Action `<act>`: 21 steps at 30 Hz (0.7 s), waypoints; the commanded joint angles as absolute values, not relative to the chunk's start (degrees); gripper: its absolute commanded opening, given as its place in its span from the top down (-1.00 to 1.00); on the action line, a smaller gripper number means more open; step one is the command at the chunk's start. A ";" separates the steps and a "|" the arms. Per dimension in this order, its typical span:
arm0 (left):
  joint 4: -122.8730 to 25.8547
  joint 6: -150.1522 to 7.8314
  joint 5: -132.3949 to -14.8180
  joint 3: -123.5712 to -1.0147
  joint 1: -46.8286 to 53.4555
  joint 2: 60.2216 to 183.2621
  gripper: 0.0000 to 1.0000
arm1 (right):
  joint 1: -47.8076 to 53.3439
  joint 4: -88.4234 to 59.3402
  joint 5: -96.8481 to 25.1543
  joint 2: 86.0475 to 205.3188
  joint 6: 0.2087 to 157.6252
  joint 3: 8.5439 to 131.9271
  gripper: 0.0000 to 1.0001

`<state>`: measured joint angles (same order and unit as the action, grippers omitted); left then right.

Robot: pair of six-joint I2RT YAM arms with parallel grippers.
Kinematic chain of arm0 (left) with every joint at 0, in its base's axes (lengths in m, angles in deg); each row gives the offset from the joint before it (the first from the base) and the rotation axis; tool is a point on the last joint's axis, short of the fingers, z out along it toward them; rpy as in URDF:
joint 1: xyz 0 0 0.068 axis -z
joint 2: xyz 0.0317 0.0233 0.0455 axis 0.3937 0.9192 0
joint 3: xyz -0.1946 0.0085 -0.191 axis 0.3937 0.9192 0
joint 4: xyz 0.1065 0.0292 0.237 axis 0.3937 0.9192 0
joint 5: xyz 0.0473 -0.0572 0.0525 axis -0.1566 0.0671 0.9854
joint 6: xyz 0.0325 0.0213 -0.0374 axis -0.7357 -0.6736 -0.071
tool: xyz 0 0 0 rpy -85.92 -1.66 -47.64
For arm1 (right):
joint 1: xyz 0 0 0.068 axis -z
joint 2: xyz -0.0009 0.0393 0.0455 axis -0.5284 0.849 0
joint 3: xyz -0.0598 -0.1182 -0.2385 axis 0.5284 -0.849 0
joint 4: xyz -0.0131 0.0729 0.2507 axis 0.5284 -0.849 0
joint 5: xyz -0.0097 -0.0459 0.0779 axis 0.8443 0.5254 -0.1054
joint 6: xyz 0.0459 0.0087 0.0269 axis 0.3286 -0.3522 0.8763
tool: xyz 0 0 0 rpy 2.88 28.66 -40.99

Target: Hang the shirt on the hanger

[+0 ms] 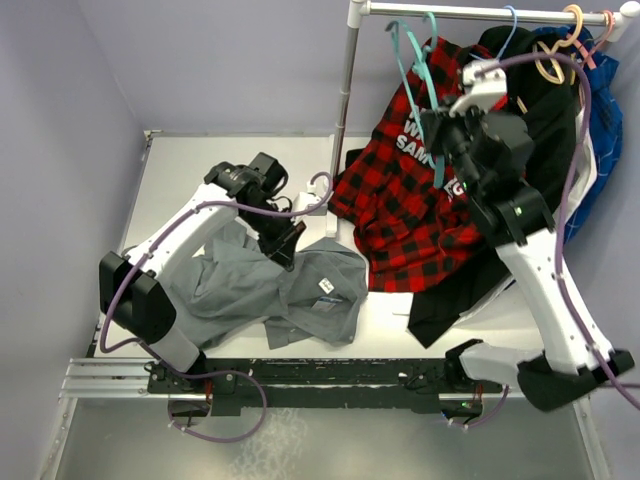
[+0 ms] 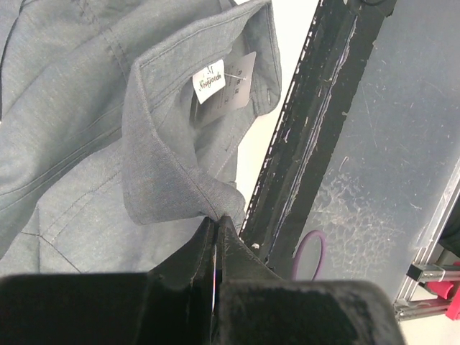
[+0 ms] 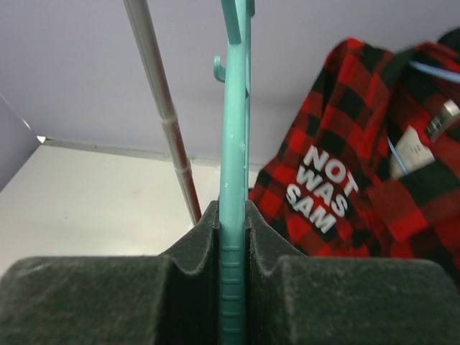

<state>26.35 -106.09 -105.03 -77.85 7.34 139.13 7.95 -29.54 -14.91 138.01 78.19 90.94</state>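
Right claw (image 3: 231, 215) clamping hanger (image 3: 233, 129), top cut off, left claw (image 2: 217, 226) pinching shirt (image 2: 86, 144)

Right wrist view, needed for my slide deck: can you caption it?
Right gripper shut on the teal hanger, with the plaid shirt hanging behind.

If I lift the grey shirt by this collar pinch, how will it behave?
Probably floppy: the shirt lies rumpled in soft folds, so it should drape and trail. Likely light, being thin cloth. The left gripper pinches only the edge of the collar, so it may slip free.
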 commanded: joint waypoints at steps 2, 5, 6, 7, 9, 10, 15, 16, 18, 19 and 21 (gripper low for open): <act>28.41 -106.45 -103.65 -84.39 8.27 135.85 1.00 | 8.01 -24.82 -15.93 123.60 82.82 78.36 1.00; 28.47 -105.06 -100.35 -87.65 8.45 135.63 1.00 | 7.99 -29.61 -21.95 115.25 87.24 70.40 1.00; 28.05 -104.37 -99.12 -88.40 8.45 135.71 1.00 | 7.99 -31.48 -24.30 112.69 88.75 68.07 1.00; 27.52 -103.81 -97.81 -89.00 8.45 135.90 1.00 | 8.02 -33.35 -27.36 109.13 90.18 66.01 1.00; 27.25 -103.32 -95.85 -89.97 8.45 136.75 1.00 | 8.01 -36.11 -33.94 103.16 93.78 61.40 1.00; 27.38 -103.24 -94.86 -90.61 8.45 137.39 1.00 | 8.00 -37.67 -36.92 100.00 95.59 59.55 1.00; 27.45 -102.91 -88.69 -93.18 8.43 140.60 1.00 | 7.99 -48.37 -45.72 87.14 101.64 56.56 1.00; 27.43 -102.95 -87.61 -93.83 8.45 141.23 1.00 | 8.07 -50.37 -47.23 85.56 102.82 56.59 1.00; 27.63 -102.95 -86.35 -95.34 8.44 142.23 1.00 | 8.20 -54.60 -49.31 83.53 104.20 57.19 1.00; 27.74 -103.02 -85.92 -96.02 8.38 142.59 1.00 | 8.36 -56.81 -50.26 82.82 104.48 57.40 1.00; 27.61 -103.05 -84.49 -97.44 8.36 143.28 1.00 | 9.07 -60.09 -52.44 81.70 104.81 57.42 1.00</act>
<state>28.31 -104.17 -88.79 -92.95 8.34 142.43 8.02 -52.01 -44.57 82.34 100.75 56.64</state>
